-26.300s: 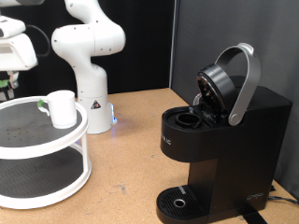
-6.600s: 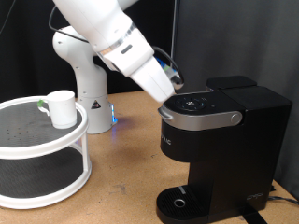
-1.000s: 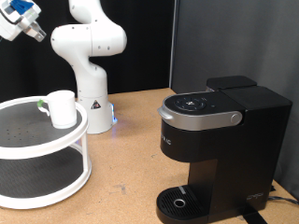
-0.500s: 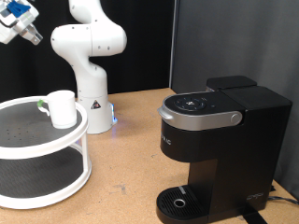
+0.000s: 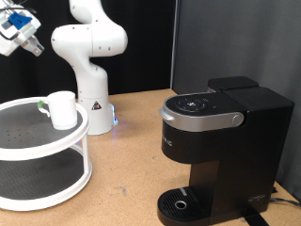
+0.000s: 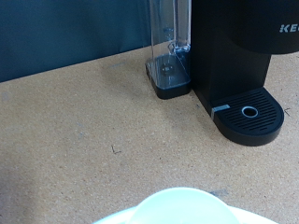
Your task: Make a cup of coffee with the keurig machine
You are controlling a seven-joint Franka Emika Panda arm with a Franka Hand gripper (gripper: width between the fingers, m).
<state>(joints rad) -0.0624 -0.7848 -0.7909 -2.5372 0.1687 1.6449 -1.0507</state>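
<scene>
The gripper point(image 5: 28, 45) hangs high up at the exterior view's top left, well above the cup point(image 5: 62, 109); its blue part and fingers are in view. The cup sits upright on the top tier of a white two-tier round stand point(image 5: 56, 149). The keurig machine point(image 5: 221, 151) stands well apart from the cup, toward the exterior view's right, lid shut, its round drip tray point(image 6: 249, 113) bare.
</scene>
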